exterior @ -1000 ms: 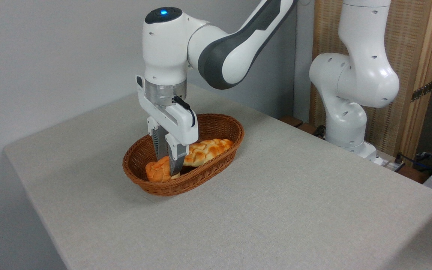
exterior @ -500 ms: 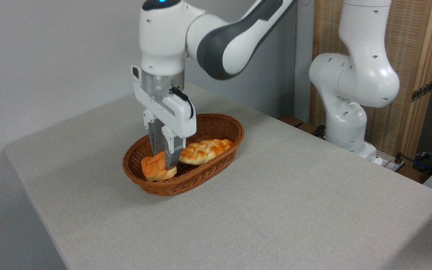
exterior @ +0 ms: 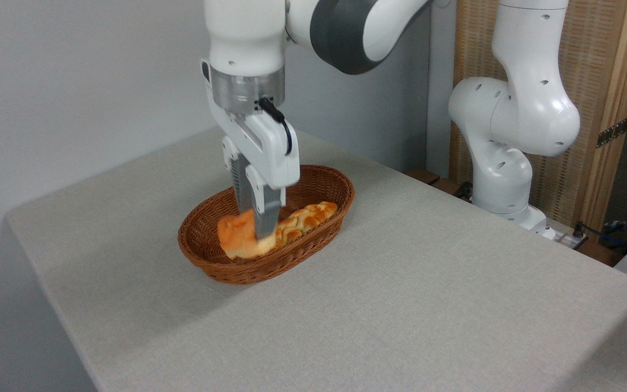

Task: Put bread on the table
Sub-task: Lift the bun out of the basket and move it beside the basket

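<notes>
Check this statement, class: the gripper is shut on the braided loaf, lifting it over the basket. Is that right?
Not quite. The camera view shows the gripper shut on the round bun, not the braided loaf, which lies in the basket. The rest holds: the bun hangs over the basket.

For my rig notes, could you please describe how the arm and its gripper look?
The glossy white arm has rounded segments and dark grey joint covers. A silver metal ring sits above the boxy white gripper, which carries a looping black cable and two grey ridged fingers.
</notes>
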Motion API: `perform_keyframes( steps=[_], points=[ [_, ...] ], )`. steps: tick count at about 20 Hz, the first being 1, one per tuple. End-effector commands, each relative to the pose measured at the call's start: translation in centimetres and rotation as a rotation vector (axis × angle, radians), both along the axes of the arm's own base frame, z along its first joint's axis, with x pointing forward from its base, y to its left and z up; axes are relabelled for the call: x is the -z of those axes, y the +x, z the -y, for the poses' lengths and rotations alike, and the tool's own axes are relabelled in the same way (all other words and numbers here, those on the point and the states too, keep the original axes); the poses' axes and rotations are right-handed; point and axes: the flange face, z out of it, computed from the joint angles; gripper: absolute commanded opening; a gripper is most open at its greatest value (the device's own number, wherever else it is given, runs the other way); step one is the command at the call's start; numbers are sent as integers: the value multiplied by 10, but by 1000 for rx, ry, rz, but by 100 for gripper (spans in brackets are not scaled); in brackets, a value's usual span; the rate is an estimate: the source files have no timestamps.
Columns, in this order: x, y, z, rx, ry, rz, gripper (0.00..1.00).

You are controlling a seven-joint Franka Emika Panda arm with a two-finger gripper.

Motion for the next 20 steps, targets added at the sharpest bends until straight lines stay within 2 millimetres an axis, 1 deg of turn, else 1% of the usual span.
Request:
perform_keyframes(
  steps=[1, 2, 4, 6, 7, 8, 9, 10, 11, 18, 20],
  points=[
    [19, 12, -34, 55, 67, -24, 58],
    [28, 17, -35, 57, 81, -25, 59],
    [46, 29, -37, 56, 103, -14, 68],
    [59, 35, -37, 56, 107, -12, 85],
    [65, 37, -37, 56, 107, -21, 86],
    [66, 36, -36, 57, 107, -25, 91],
    [70, 37, -36, 55, 107, -32, 93],
    [74, 38, -35, 57, 107, -38, 99],
    [74, 38, -34, 56, 107, -39, 100],
    [72, 38, -33, 51, 107, -38, 100],
    [63, 36, -32, 48, 103, -27, 100]
  ],
)
